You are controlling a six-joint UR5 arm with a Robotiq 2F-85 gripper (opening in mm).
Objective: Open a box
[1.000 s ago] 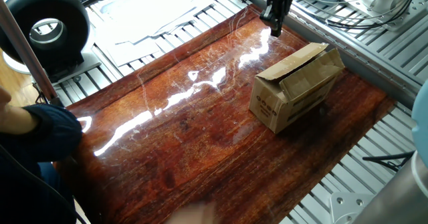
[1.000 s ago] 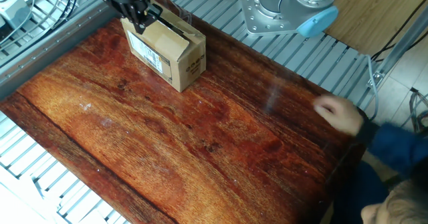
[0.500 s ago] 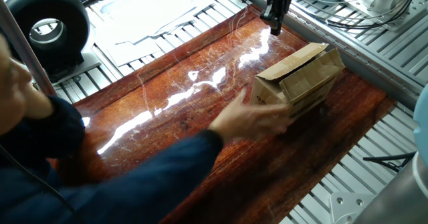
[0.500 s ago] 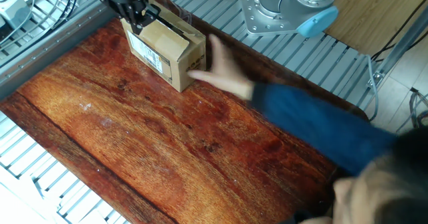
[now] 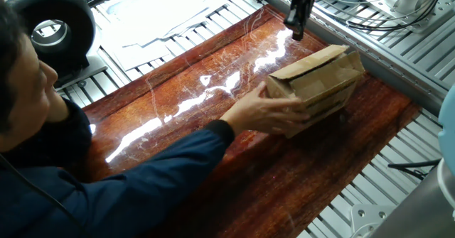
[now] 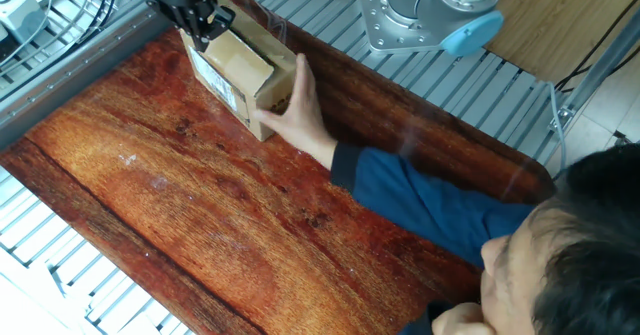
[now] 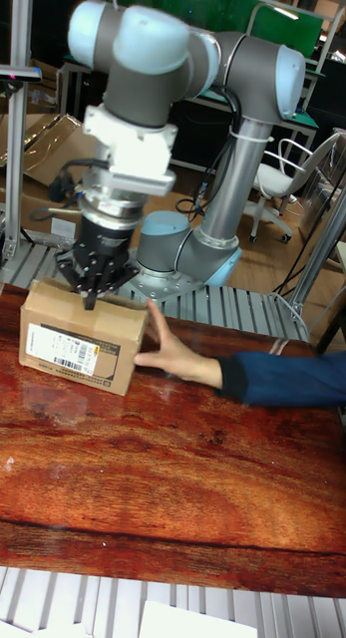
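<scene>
The box (image 5: 321, 80), a small brown cardboard carton, lies on the wooden tabletop (image 5: 213, 145) with its top flaps partly open. The same box (image 6: 232, 67) shows a white label on its long side (image 7: 73, 339). My gripper (image 7: 90, 297) points straight down at the top of the box's far end, its fingers drawn together to a tip with nothing between them. The gripper (image 5: 297, 30) sits beyond the carton in one fixed view, and the gripper (image 6: 201, 33) hangs over its far end in the other. A person's hand (image 5: 274, 114) presses on the near end face, hiding it.
The person's blue sleeve (image 6: 430, 210) stretches across the table from the side, head (image 6: 565, 245) close to the edge. The arm's base (image 6: 430, 15) stands on the slatted metal frame. A black round fan (image 5: 50, 25) and papers (image 5: 156, 11) lie beyond the tabletop.
A person's hand has reached across the table and settled on the box's end, nudging the box slightly. My gripper has barely shifted and stays shut.
</scene>
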